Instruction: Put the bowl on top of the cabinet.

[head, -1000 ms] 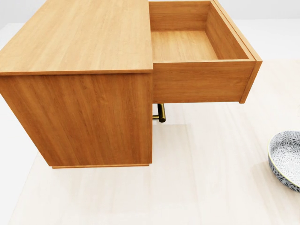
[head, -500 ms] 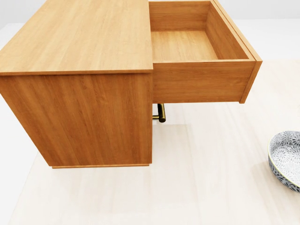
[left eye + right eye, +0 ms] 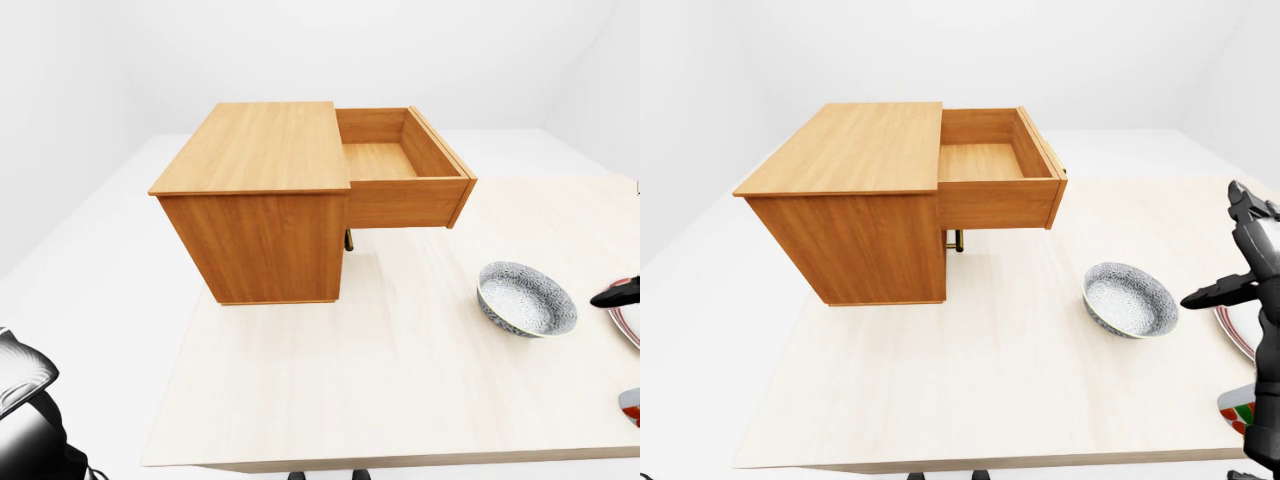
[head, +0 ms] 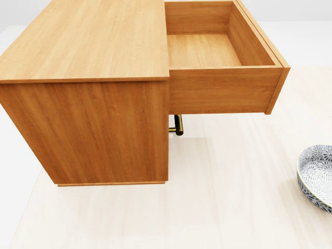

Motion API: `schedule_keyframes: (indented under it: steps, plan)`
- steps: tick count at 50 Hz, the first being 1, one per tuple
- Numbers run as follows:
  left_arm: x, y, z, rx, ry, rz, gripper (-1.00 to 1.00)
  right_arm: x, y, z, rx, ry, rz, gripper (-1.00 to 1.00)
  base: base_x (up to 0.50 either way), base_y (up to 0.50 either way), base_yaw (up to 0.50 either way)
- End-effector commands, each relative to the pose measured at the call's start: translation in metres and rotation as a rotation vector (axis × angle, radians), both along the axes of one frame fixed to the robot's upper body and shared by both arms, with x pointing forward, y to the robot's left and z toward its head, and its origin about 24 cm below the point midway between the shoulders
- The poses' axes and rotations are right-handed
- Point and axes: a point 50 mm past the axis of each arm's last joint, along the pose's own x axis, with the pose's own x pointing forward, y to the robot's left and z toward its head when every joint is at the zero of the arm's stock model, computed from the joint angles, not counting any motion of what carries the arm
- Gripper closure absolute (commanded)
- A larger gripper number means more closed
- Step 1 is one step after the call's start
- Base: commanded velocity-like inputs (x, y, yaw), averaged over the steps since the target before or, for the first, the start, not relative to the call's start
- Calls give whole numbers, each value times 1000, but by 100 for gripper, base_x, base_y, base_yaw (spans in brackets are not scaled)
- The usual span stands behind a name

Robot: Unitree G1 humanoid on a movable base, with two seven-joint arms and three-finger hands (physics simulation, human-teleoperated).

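1. No motion since the earlier head frames: cabinet, drawer and bowl sit in the same pixels, and the camera is static too.
2. Head view: cabinet (image 4: pixel 85 88) fills the left and centre, its flat top bare. Drawer (image 4: pixel 223 67) is pulled out toward the right, with nothing inside. A brass handle (image 4: pixel 178 125) shows under the drawer. Bowl (image 4: pixel 316 176) is cut off by the right edge, lower right, resting on the table (image 4: pixel 207 207). No hands visible here.
3. Left-eye view: cabinet is upper centre and the patterned bowl (image 3: pixel 526 299) is right of centre, upright on the table, well apart from the cabinet. The robot's left arm (image 3: pixel 25 400) shows only as a white and black piece at the lower left corner; the hand's state can't be determined.
4. Right-eye view: right hand (image 3: pixel 1250 265) is at the right edge, just right of the bowl (image 3: pixel 1130 299) and not touching it. One finger (image 3: pixel 1215 292) points left toward the bowl; fingers are spread and hold nothing. A plate (image 3: pixel 1236 335) edge shows at the far right, partly hidden by the arm.
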Motion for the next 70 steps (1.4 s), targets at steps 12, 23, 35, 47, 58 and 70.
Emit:
schedule_keyframes:
  steps: [12,23,35,47,58,70]
  plan:
    - [0,1,-1,-11,5,-5,-100,-18,39,-31,37,17,78,-100,0,0,0]
    - [0,0,-1,3,4,3,-100,-16,36,-53,41,41,66,-100,0,0,0]
    - [0,0,0,-4,1,2,-100,-15,31,-79,65,72,28,-100,0,0,0]
    - [0,-1,-1,9,0,8,-100,-11,33,-93,73,88,19,-100,0,0,0]
    - [1,0,0,-9,15,-12,-100,-13,34,-102,69,108,10,-100,0,0,0]
    - [1,0,1,-19,19,-21,-100,-14,31,-107,72,121,-7,-100,0,0,0]
